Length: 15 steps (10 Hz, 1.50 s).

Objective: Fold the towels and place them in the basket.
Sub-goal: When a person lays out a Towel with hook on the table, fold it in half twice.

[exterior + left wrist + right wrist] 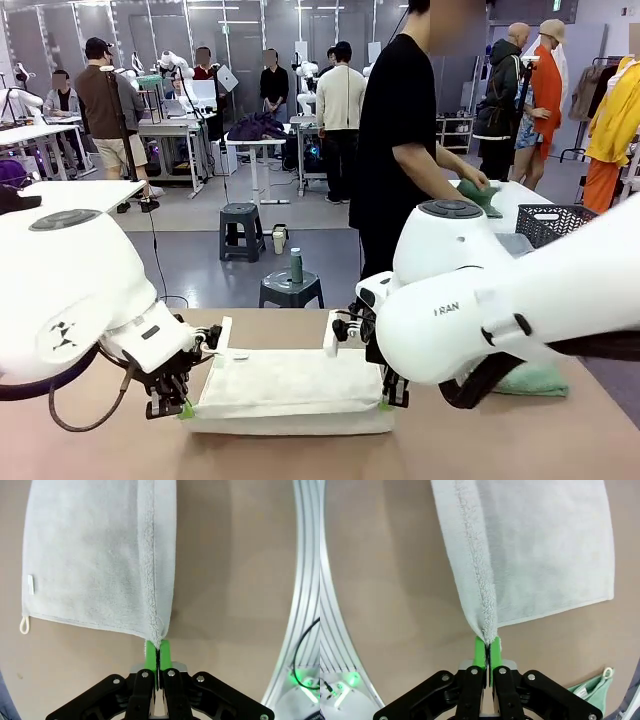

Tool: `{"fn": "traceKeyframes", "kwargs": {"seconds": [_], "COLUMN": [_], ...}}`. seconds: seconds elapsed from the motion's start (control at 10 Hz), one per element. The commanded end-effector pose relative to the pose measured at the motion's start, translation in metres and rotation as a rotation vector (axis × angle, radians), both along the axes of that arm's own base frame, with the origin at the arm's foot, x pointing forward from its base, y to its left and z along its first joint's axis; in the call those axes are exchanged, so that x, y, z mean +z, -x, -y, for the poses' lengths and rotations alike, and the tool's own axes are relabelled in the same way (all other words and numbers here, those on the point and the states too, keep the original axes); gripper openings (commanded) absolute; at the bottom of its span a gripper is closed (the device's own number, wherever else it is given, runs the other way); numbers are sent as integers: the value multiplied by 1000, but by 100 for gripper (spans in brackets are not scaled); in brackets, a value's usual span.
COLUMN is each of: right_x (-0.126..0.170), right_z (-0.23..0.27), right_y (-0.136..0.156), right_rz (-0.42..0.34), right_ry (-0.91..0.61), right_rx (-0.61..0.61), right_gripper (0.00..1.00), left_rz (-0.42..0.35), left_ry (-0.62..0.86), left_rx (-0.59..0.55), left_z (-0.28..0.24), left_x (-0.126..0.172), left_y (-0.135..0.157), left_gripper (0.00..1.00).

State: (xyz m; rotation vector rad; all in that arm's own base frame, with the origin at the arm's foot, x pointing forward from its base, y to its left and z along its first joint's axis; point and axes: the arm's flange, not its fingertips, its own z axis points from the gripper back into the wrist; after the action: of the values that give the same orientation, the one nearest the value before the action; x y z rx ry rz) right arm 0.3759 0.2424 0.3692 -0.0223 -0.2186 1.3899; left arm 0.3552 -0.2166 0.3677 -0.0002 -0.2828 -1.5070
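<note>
Jaws pressed together on both sides: the left gripper [185, 408] pinches the white towel's [290, 390] near-left corner, and the right gripper [385, 402] pinches its near-right one.
The white towel lies on the near table [480, 445] between the arms, and its folding looks barely begun. The green towel [535, 380] lies just to its right, and the basket [580, 222] stands far right by the person. Neither towel is in the basket, so most of the task seems left.

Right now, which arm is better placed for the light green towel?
Right. The light green towel lies beside the right gripper, which pinches a corner of the white towel; the left gripper holds the opposite corner.
</note>
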Motion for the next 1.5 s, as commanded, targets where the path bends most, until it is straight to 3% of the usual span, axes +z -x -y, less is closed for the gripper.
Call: {"fn": "traceKeyframes", "kwargs": {"seconds": [0.0, 0.8, 1.0, 1.3, 1.4], "right_x": [-7, -2, -12, -24, -27], "right_z": [-11, -8, -8, -7, -8], "right_y": [-28, -139, -158, -168, -169], "right_rz": [30, -40, -55, -56, -55], "right_ry": [22, 51, 76, 71, 49], "right_rx": [-32, -83, -97, -105, -104], "right_gripper": [0, 0, 0, 0, 14], "left_rz": [8, 27, 21, 36, 50], "left_ry": [-3, -62, -72, -78, -86], "left_rx": [-5, -24, -15, 12, 22], "left_z": [5, 20, 19, 23, 26], "left_x": [-11, -18, -23, -29, -30], "left_y": [-28, -157, -179, -188, -190], "left_gripper": [0, 0, 0, 0, 30]}}
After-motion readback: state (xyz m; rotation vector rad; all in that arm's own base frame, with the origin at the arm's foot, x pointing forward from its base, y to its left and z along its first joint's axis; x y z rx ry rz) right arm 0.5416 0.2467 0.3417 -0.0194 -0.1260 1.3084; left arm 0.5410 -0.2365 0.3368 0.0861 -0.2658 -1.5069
